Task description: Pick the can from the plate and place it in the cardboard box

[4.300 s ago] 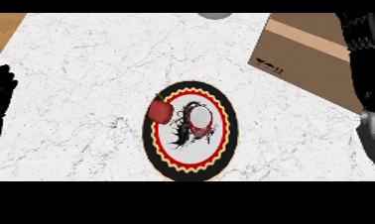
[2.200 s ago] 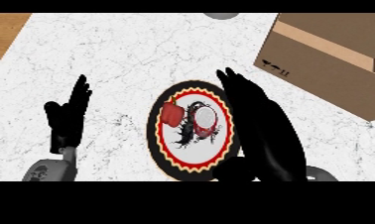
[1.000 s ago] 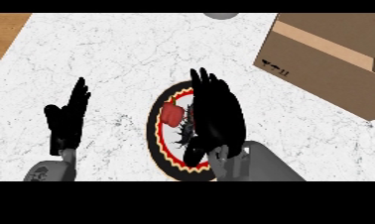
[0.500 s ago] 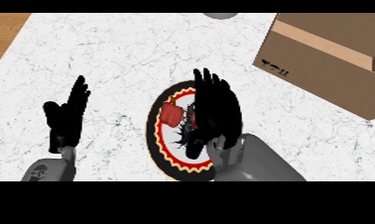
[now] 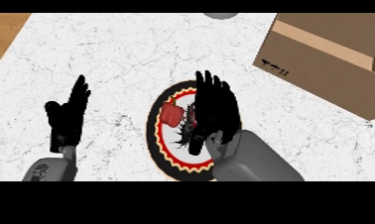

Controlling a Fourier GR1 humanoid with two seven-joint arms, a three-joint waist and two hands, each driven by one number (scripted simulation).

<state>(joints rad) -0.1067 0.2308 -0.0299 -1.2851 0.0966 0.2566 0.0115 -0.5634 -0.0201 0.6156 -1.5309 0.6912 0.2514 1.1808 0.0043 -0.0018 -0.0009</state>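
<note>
A red object [image 5: 172,114] lies on the left part of a round plate [image 5: 162,144] with a black, red and yellow rim. My right hand [image 5: 214,109] hovers over the plate's middle, above the can, fingers straight and pointing away from me; it is open and holds nothing. The thumb side hides part of the plate's pattern. The cardboard box [image 5: 322,54] stands at the upper right, well away from the hand. My left hand [image 5: 67,114] rests open at the left, fingers up.
The white marble counter [image 5: 117,54] spreads around the plate. A grey round object [image 5: 219,15] peeks in at the top edge. A wooden strip [image 5: 11,27] shows at the upper left corner.
My right hand has come in from the right and settled over the plate above the can, shifting slightly in the last half second. The red object and left hand stay put.
</note>
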